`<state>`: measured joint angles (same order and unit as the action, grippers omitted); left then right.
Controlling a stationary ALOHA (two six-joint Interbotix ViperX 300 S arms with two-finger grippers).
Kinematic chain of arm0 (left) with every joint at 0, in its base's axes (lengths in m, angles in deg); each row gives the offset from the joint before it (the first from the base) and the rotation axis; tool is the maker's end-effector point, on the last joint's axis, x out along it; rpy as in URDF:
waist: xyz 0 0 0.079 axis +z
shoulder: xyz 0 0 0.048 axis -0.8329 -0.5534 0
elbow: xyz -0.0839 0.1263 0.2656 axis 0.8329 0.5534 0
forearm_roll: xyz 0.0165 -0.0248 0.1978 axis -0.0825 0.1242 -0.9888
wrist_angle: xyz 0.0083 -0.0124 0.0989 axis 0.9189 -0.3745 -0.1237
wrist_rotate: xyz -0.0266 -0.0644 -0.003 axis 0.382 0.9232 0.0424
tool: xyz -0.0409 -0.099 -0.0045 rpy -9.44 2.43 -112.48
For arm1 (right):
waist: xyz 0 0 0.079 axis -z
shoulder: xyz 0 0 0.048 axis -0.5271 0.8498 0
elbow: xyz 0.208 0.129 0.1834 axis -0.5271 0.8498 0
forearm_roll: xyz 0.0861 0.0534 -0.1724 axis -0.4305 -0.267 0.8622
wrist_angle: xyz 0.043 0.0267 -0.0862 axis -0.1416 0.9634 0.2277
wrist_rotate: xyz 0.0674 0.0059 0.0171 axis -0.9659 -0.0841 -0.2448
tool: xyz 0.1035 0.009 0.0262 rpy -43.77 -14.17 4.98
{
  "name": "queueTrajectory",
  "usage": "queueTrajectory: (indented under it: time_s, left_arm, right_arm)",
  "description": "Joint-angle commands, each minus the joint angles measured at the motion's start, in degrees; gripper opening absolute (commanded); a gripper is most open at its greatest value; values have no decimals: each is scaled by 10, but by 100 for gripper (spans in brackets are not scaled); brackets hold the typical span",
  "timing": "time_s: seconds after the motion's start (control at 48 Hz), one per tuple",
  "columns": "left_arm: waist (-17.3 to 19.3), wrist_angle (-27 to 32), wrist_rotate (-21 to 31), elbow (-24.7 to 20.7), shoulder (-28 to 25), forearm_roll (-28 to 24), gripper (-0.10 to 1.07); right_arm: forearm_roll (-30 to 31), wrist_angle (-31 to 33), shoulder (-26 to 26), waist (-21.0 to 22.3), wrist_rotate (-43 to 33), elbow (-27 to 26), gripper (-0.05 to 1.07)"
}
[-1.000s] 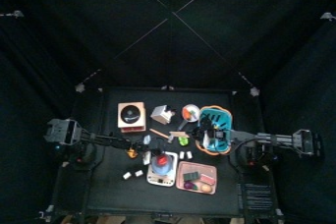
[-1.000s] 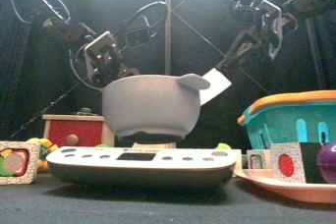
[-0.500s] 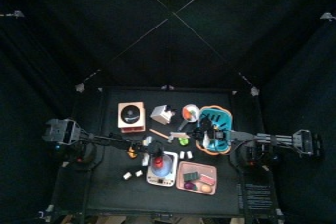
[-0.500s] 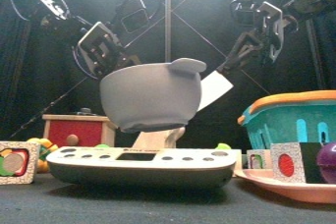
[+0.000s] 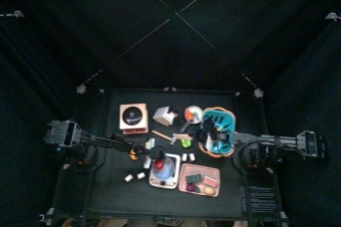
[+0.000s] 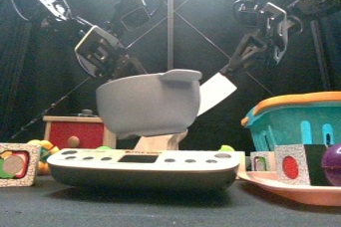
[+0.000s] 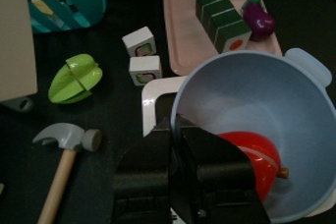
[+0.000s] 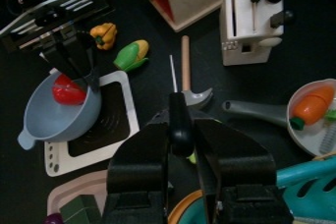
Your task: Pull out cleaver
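My right gripper (image 8: 178,120) is shut on the cleaver (image 8: 172,71), whose thin blade shows edge-on past the fingertips. In the front view the pale cleaver blade (image 6: 218,90) hangs in the air below the right gripper (image 6: 248,46), clear of the white knife block (image 8: 256,17). My left gripper (image 7: 197,144) is shut on the rim of a grey-blue bowl (image 7: 282,100) with a red fruit (image 7: 252,154) inside. That bowl (image 6: 150,102) is lifted and tilted above the white scale (image 6: 140,168).
A teal basket (image 6: 300,121) stands back right beside a pink tray (image 7: 184,12) of toy foods. A wooden box (image 6: 74,131) sits at the left. A toy hammer (image 7: 66,140), a green piece (image 7: 77,76) and white cubes (image 7: 140,41) lie around the scale.
My left gripper has lifted the bowl off the scale and tilted it to the left. The right gripper with the cleaver has stayed where it was.
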<state>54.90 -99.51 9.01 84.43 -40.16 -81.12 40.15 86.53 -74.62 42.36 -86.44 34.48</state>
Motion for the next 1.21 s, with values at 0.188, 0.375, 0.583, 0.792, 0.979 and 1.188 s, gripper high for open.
queueTrajectory:
  time_s: [0.188,0.375,0.583,0.792,0.979,1.188]
  left_arm:
    - [1,-17,-32,-17,-20,-36,42]
    - [1,-49,-33,-17,-25,-36,54]
    - [8,-85,-33,-16,-21,-34,76]
    - [28,-94,-32,-13,-14,-25,83]
    - [32,-95,-32,4,22,-21,83]
    - [28,-119,-31,58,83,-11,82]
  right_arm:
    - [-1,-6,4,-2,1,-6,51]
    - [-1,-6,8,-2,1,-7,50]
    - [-1,-6,9,-1,1,-6,50]
    - [-1,-6,9,-2,1,-5,50]
    - [-1,-6,10,-2,1,-5,51]
    - [-1,-6,11,-3,1,-5,50]
